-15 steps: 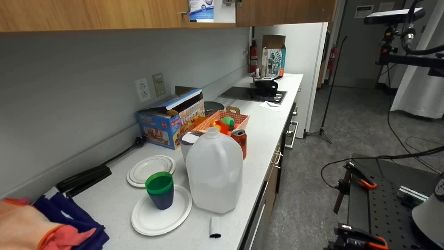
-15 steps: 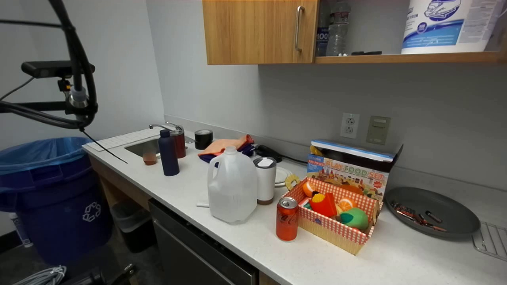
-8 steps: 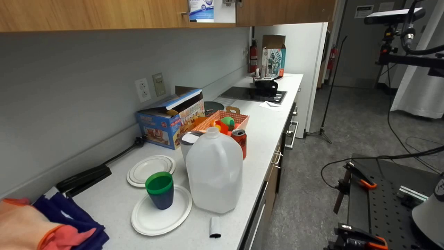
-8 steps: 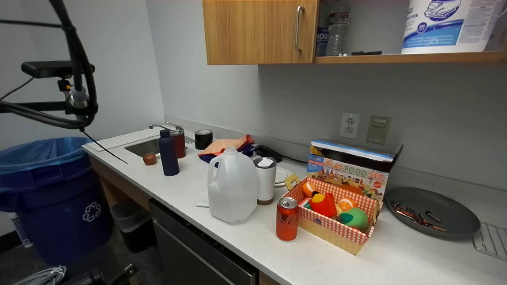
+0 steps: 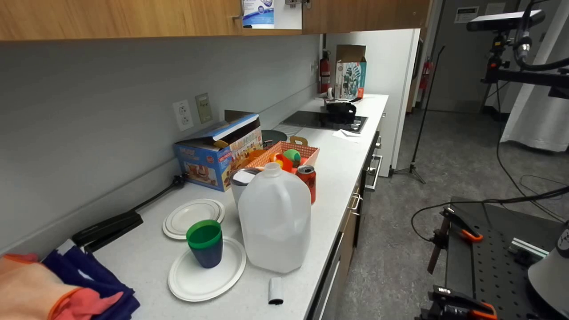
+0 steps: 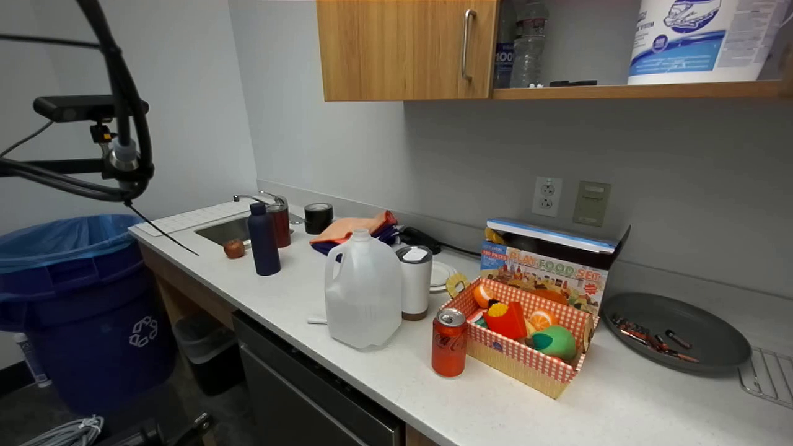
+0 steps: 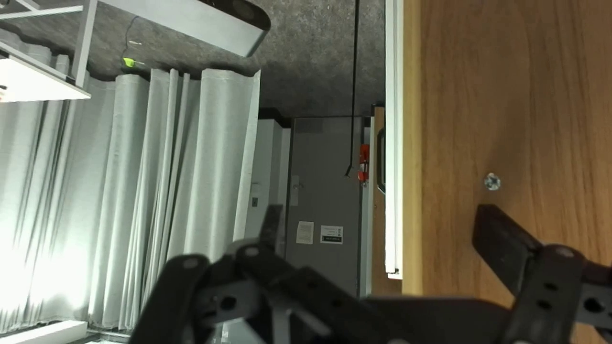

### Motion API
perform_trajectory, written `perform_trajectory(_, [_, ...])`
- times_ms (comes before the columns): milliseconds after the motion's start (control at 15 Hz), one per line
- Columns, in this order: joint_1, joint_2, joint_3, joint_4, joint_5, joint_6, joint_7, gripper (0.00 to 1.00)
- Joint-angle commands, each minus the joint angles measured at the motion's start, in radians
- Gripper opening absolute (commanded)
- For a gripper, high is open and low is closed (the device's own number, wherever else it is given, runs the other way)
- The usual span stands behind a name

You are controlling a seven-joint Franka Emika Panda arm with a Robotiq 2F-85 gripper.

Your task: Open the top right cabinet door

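The top right cabinet door [image 5: 364, 15] stands swung out in an exterior view, its plain wood inner face showing beside an uncovered compartment. The wrist view, where the room appears upside down, has this door's face [image 7: 526, 119] filling the right side, with a screw head [image 7: 491, 181] on it. My gripper [image 7: 380, 210] is open wide. Its right finger [image 7: 502, 243] overlaps the inner face; touching or apart, I cannot tell. The left finger [image 7: 271, 227] shows past the door's pale edge [image 7: 412, 143], over the background. Neither exterior view includes the gripper.
A wooden door with a metal handle [image 6: 468, 46] covers the compartment alongside. Bottles and a white bucket [image 6: 700, 43] stand on the shelf [image 6: 644, 91]. Below, the counter [image 6: 384, 384] holds a jug [image 6: 364, 291], a can [image 6: 449, 344] and a toy food basket [image 6: 520, 353].
The door looks the same in the exterior view. Black cables at the left of an exterior view have shifted slightly.
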Motion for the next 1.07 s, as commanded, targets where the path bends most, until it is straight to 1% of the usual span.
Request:
perform_trajectory(0, [0.024, 0.011, -0.009, 0.011, -0.066, -0.065, 0.061, 1.0])
perform_trajectory(400, [0.041, 0.028, -0.012, 0.016, -0.144, -0.146, 0.143, 1.0])
perform_trajectory(867, [0.069, 0.045, -0.013, 0.027, -0.145, -0.285, 0.141, 1.0])
perform_trajectory(933, [0.084, 0.028, -0.032, 0.006, -0.136, -0.249, 0.125, 1.0])
perform_trajectory(1000, [0.087, 0.028, -0.032, 0.006, -0.136, -0.262, 0.125, 1.0])
